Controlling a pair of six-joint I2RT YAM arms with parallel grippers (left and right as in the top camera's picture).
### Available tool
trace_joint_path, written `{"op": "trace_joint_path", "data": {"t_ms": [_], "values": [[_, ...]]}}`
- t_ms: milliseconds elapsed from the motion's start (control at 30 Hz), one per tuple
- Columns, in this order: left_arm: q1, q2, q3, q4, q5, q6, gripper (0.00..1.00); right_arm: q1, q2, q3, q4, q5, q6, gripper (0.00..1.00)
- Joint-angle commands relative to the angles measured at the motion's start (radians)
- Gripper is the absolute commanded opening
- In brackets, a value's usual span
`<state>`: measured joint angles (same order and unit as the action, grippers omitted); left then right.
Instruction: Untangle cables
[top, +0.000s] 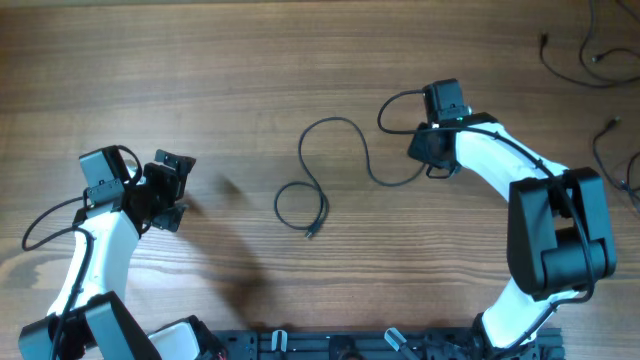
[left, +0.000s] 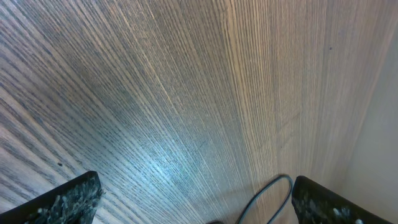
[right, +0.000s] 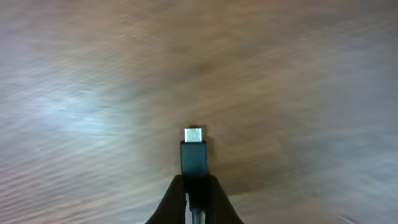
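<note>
The wooden desk (top: 250, 60) fills every view, its grain running left to right under the overhead camera.

2 arms reach in from the near edge. The right arm (top: 560, 230), white and black, bends in from the lower right, with its wrist right of the desk's middle. The left arm (top: 100, 250) rises from the lower left, with its wrist over the left part of the desk.

The right jaws are together, clamped on the plug (right: 193, 152) of 1 cable (top: 332, 120). In the right wrist view the black plug body stands straight out past the jaw tips, its small metal tip (right: 193, 135) pointing away from the camera. The desk behind it is blurred.

The left jaws stand wide apart with nothing between them. They are well apart from the cable, and in the left wrist view 1 dark jaw sits in each lower corner over bare wood.

That cable lies loose on the desk between the 2 arms. From the right jaws it dips, rises into a tall arc, then curls into a small loop. Its free end (top: 311, 233) lies on the wood just below the loop.

More thin black cables (top: 580, 60) lie at the far right corner, and others (top: 605, 140) lie along the right edge, well apart from both jaws.
</note>
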<state>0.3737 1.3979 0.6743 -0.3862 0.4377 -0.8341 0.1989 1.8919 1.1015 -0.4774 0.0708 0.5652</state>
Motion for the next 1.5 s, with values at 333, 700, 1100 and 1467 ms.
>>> {"op": "trace_joint_path", "data": {"t_ms": [333, 700, 1100, 1467], "values": [[0.006, -0.012, 0.01, 0.0, -0.013, 0.019, 1.0, 0.075, -0.24, 0.001, 0.039, -0.409, -0.229, 0.04], [0.006, -0.012, 0.01, 0.0, -0.013, 0.019, 1.0, 0.452, -0.32, 0.0, 0.087, -0.422, -0.291, 0.04], [0.006, -0.012, 0.01, 0.0, -0.013, 0.019, 1.0, 0.601, -0.211, 0.0, 0.087, -0.197, -0.077, 0.36], [0.006, -0.012, 0.01, 0.0, -0.013, 0.019, 1.0, 0.609, -0.008, 0.0, 0.134, -0.027, -0.354, 0.55]]}}
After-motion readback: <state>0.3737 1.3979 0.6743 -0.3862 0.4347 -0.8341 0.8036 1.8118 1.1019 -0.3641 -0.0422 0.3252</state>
